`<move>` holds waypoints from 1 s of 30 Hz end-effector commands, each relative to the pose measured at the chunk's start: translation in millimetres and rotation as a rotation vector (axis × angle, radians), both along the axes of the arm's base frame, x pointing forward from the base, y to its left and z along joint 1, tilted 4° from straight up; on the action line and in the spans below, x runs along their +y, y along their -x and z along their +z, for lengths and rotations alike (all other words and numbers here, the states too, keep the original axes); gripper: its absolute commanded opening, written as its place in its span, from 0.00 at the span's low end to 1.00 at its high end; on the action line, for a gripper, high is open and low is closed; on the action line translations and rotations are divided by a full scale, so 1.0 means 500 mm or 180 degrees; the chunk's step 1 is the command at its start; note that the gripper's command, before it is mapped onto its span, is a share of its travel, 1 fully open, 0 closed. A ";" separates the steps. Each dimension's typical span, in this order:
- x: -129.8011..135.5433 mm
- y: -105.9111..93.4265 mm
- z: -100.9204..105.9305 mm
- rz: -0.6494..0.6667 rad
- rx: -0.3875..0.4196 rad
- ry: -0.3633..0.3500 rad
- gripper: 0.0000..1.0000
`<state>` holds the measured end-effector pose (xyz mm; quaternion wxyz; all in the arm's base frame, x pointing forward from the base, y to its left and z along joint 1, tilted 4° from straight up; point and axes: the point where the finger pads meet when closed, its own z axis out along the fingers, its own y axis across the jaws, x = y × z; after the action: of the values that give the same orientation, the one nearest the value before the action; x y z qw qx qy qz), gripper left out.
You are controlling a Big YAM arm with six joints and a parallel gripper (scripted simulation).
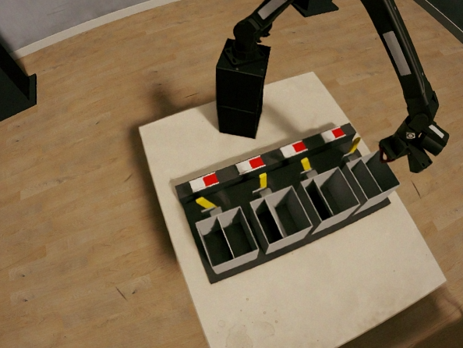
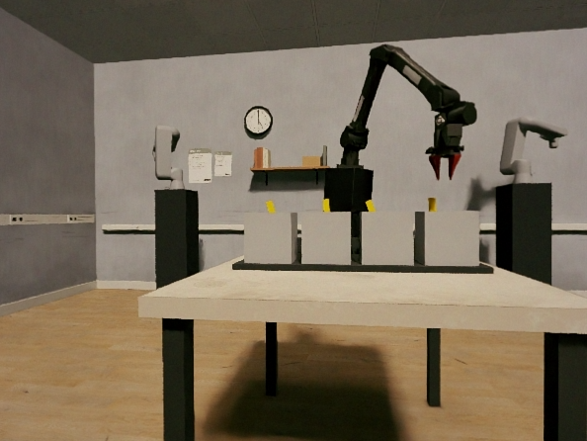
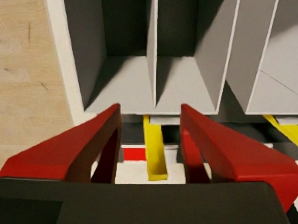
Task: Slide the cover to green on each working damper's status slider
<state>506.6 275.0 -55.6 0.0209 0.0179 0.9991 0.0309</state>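
Four grey open-topped dampers stand in a row: far left (image 1: pixel 234 264) (image 2: pixel 269 237), second (image 1: pixel 290 238) (image 2: pixel 326 237), third (image 1: pixel 338 215) (image 2: pixel 387 237) and far right (image 1: pixel 379 199) (image 2: pixel 451 237) (image 3: pixel 125 102). Each has a thin upright plate inside. Yellow handles stick up behind them: far left (image 1: pixel 204 203), second (image 1: pixel 263 180), third (image 1: pixel 305 164), far right (image 1: pixel 355 145) (image 2: pixel 432 204) (image 3: pixel 156 155). Each slider shows red and white: far left (image 1: pixel 210 179), second (image 1: pixel 256 162), third (image 1: pixel 299 147), far right (image 1: pixel 337 133) (image 3: pixel 135 153). My gripper (image 2: pixel 444 178) (image 3: pixel 150 112) is partly open and empty, above the far-right damper, touching nothing.
The dampers and sliders sit on a dark base (image 1: pixel 230 274) (image 2: pixel 356 268) on a pale table (image 1: pixel 312 296) (image 2: pixel 346 292). The arm's black pedestal (image 1: pixel 238 94) (image 2: pixel 348 188) stands behind the slider row. The neighbouring dampers are close together with narrow gaps.
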 end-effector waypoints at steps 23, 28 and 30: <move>0.017 -0.046 0.043 0.0014 -0.0181 -0.0085 0.00; 0.017 -0.046 0.043 0.0014 -0.0181 -0.0085 0.00; 0.017 -0.046 0.043 0.0014 -0.0181 -0.0085 0.00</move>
<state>506.6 275.0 -55.6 0.0209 0.0178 0.9991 0.0309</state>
